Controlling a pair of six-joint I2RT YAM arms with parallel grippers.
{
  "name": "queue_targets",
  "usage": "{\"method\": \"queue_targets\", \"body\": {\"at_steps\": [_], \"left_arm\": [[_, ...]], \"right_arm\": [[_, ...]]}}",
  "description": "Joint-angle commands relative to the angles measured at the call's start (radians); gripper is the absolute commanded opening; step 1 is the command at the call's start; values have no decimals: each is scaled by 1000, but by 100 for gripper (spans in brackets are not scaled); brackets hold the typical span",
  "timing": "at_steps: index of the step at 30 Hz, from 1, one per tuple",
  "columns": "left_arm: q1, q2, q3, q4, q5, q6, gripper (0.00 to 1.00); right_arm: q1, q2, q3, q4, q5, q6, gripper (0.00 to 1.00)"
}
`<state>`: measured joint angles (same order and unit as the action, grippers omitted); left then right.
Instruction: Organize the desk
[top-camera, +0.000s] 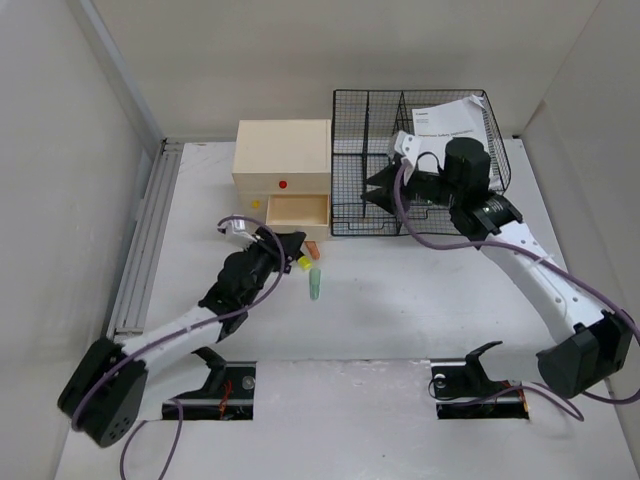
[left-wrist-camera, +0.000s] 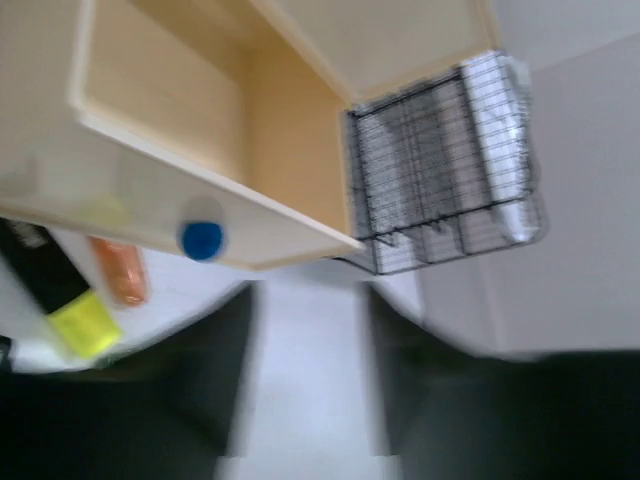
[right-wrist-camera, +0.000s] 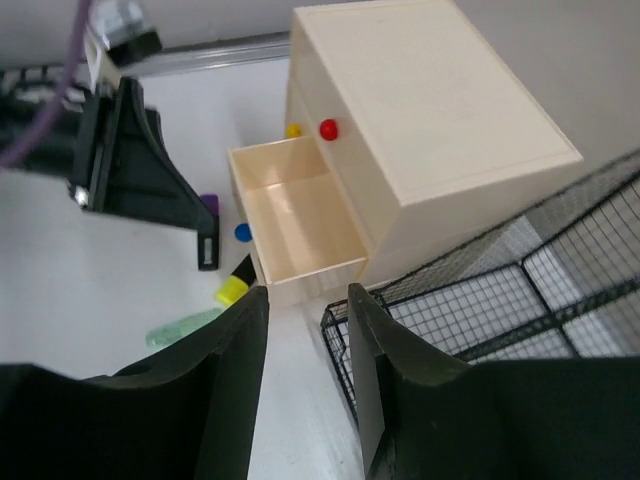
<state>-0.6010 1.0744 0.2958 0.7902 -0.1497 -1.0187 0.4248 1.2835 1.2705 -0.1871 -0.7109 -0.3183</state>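
White matte desk (top-camera: 420, 300) with ribbed metal rail (top-camera: 140, 250) down its left edge, left gripper (left-wrist-camera: 310, 300) fingers partly open, holding nothing, right gripper (right-wrist-camera: 307, 300) fingers slightly parted, also empty.

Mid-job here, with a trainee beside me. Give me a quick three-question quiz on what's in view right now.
1. Fill in: the knob on the open drawer of the drawer box is ___.
2. True or false: the right gripper is open and holds nothing.
3. Multiple choice: where do the paper sheets lie?
A. in the wire rack
B. in the open drawer
C. on top of the drawer box

Key: 1 blue; 2 true; 3 A.
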Motion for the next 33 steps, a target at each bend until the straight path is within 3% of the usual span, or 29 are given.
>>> {"method": "queue_targets", "body": {"at_steps": [1, 2, 3, 5, 6, 9, 10, 14, 17, 21, 24, 26, 28, 29, 30, 33], "left_arm": [[-49, -187, -40, -74, 24, 45, 25], [-49, -236, -40, -109, 24, 75, 9], [-62, -285, -40, -191, 38, 92, 0], [-62, -443, -6, -293, 47, 130, 0], [-71, -496, 17, -345, 47, 194, 0], [-71, -649, 161, -558, 38, 323, 0], [-71, -683, 254, -653, 12, 429, 16], [-71, -683, 462, -839, -84, 629, 63], [-71, -660, 490, -879, -178, 787, 71], [-71, -673, 436, -879, -254, 844, 67], [-71, -728, 411, -856, -243, 844, 22], [-71, -766, 401, -856, -267, 844, 0], [-71, -794, 401, -856, -312, 832, 4], [-71, -824, 401, -856, -321, 832, 10], [-71, -841, 388, -856, -330, 832, 23], [-59, -918, 364, -865, -340, 821, 38]], "right_arm": [[-4, -1, -31, 0, -188, -215, 43], [-4, 8, -31, -82, -226, -291, 43], [5, 31, -31, -142, -258, -476, 43], [40, 62, -22, -344, -291, -679, 46], [61, 77, -10, -415, -273, -891, 46], [173, 123, -10, -480, -136, -1031, 46], [204, 132, -35, -467, -45, -1045, 46], [339, 216, -27, -443, 95, -1055, 50], [423, 273, 1, -422, 203, -1024, 51], [508, 306, 1, -345, 353, -975, 46], [557, 342, 39, -301, 442, -872, 41], [587, 411, 94, -301, 488, -794, 38], [600, 503, 215, -327, 488, -662, 37], [612, 537, 263, -342, 488, -613, 34], [612, 574, 312, -377, 488, -558, 34], [638, 692, 464, -425, 488, -467, 33]]}}
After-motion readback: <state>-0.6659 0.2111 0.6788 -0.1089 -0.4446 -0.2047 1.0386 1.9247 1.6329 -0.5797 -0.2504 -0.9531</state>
